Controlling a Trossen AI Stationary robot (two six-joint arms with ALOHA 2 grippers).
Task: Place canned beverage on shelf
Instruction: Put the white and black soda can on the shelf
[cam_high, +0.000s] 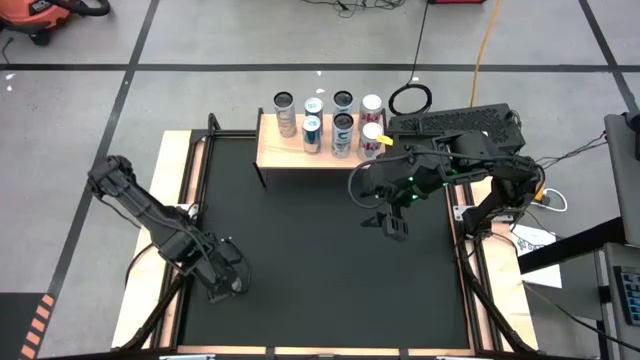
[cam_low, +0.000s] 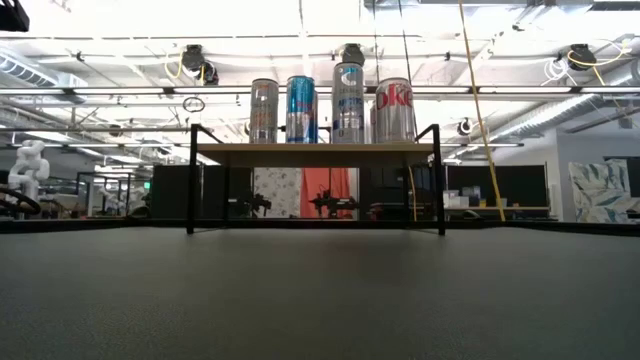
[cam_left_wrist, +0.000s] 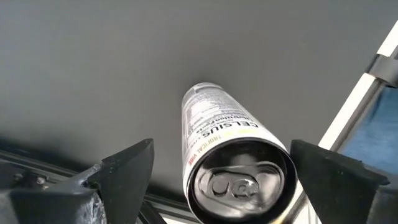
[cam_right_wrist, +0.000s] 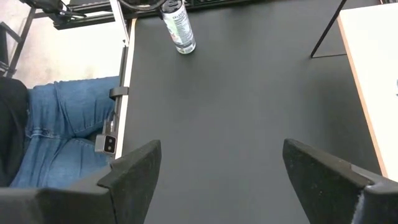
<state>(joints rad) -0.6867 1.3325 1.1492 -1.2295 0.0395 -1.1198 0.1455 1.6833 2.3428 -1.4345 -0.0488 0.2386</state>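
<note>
A silver Celsius can (cam_left_wrist: 233, 162) stands upright on the black mat near the table's left edge; the right wrist view shows it too (cam_right_wrist: 179, 28). My left gripper (cam_left_wrist: 221, 146) hangs over it, pointing down and open, one finger on each side of the can's top and neither touching it. In the high view this gripper (cam_high: 226, 284) hides the can. The shelf (cam_high: 290, 152), a light-wood board on black legs, stands at the table's far edge with several cans (cam_low: 330, 108) upright on it. My right gripper (cam_high: 395, 222) waits open in front of the shelf, high above the mat.
A person in blue jeans (cam_right_wrist: 62, 137) sits just beyond the table's near edge, close to the can. A keyboard (cam_high: 455, 122) and cables lie behind the right arm. Wooden strips (cam_high: 185, 190) border the black mat (cam_high: 320, 260).
</note>
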